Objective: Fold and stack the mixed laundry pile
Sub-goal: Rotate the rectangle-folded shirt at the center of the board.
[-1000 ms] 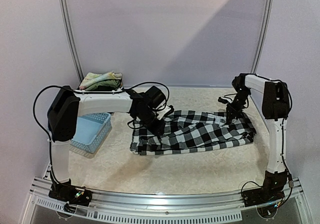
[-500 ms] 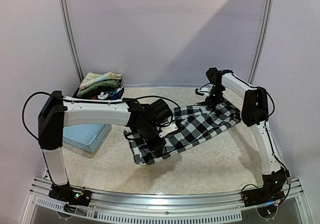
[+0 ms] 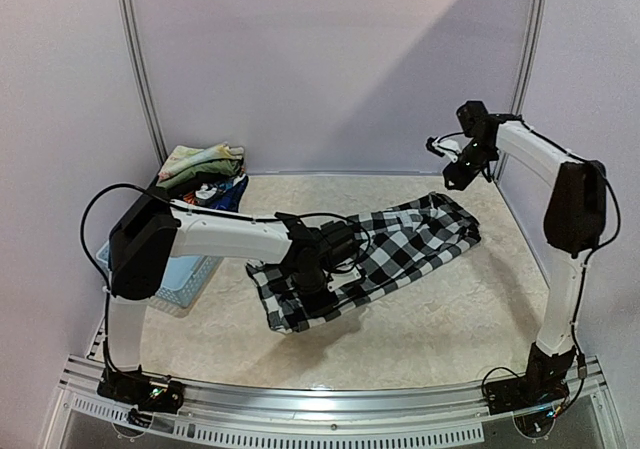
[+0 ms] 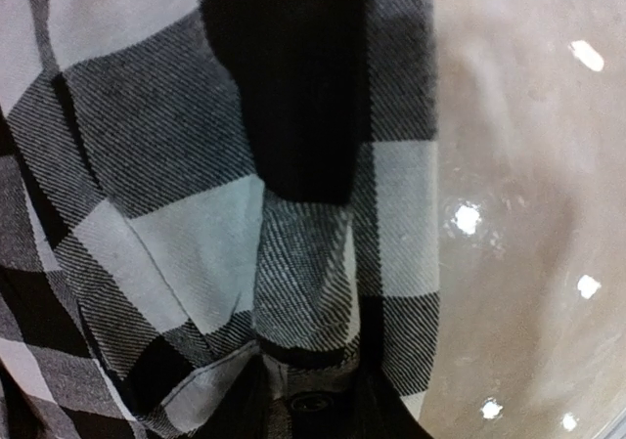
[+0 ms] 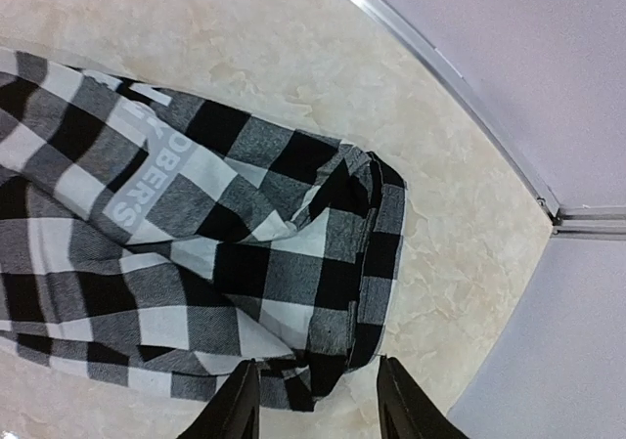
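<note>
The black-and-white checked shirt (image 3: 410, 239) lies bunched in a diagonal strip across the table. My left gripper (image 3: 316, 287) presses down on its near left part. In the left wrist view a fold of the shirt (image 4: 176, 165) is drawn between the jaws of this gripper (image 4: 313, 400), which is shut on it. My right gripper (image 3: 452, 177) hangs open in the air above the shirt's far right end. Its fingertips (image 5: 240, 400) frame the shirt's hem (image 5: 245, 214) without touching it. More garments of the laundry pile (image 3: 203, 161), pale floral on top, sit stacked at the back left.
A light blue perforated basket (image 3: 190, 274) stands at the left, partly under my left arm. Metal frame posts (image 3: 140, 79) rise at the back corners. The table's raised rim (image 5: 440, 67) runs close behind the shirt's right end.
My right gripper let go of the shirt's right end, opened and rose to the back right. The shirt swung into a diagonal. My left gripper moved nearer and lower, still holding the cloth.
</note>
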Controlling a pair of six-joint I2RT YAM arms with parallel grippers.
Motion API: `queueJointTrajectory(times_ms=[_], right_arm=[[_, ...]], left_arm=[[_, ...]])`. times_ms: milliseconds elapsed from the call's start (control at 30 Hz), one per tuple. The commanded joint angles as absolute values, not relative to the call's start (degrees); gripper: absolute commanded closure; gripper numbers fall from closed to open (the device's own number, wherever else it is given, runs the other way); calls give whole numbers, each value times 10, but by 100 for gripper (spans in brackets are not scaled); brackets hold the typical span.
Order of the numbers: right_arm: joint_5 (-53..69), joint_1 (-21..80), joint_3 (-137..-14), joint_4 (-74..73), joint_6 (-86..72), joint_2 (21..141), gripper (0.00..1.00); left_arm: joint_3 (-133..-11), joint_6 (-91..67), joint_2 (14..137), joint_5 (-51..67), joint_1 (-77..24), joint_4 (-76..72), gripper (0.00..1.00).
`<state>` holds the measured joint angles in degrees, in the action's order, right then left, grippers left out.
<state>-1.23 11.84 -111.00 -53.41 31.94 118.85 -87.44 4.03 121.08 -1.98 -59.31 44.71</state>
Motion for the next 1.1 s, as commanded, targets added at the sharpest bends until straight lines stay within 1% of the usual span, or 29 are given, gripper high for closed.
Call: queueJointTrajectory(times_ms=[0, 67, 167, 200, 367, 533, 633, 900, 1067], right_arm=[[71, 109, -1011, -508, 251, 1126, 58], [78, 106, -966, -509, 232, 1124, 59], [81, 105, -931, -526, 221, 1141, 64], [81, 105, -927, -536, 219, 1148, 66], [62, 105, -897, -541, 213, 1177, 73], [37, 105, -907, -544, 217, 1204, 75], [30, 106, -929, -543, 215, 1241, 76], [68, 107, -1043, -578, 220, 1352, 77], [82, 119, -1151, -631, 225, 1404, 77]], left_arm=[[-879, 17, 1233, -5, -603, 465, 79], [-877, 12, 1235, 13, -604, 462, 88], [-873, 3, 1236, 29, -605, 457, 99], [-873, -4, 1237, 34, -606, 454, 100], [-859, -33, 1243, 57, -618, 423, 100], [-838, -53, 1244, 82, -628, 394, 100], [-825, -71, 1241, 96, -634, 378, 100], [-843, -135, 1258, 116, -663, 346, 100], [-863, -158, 1283, 119, -690, 337, 100]])
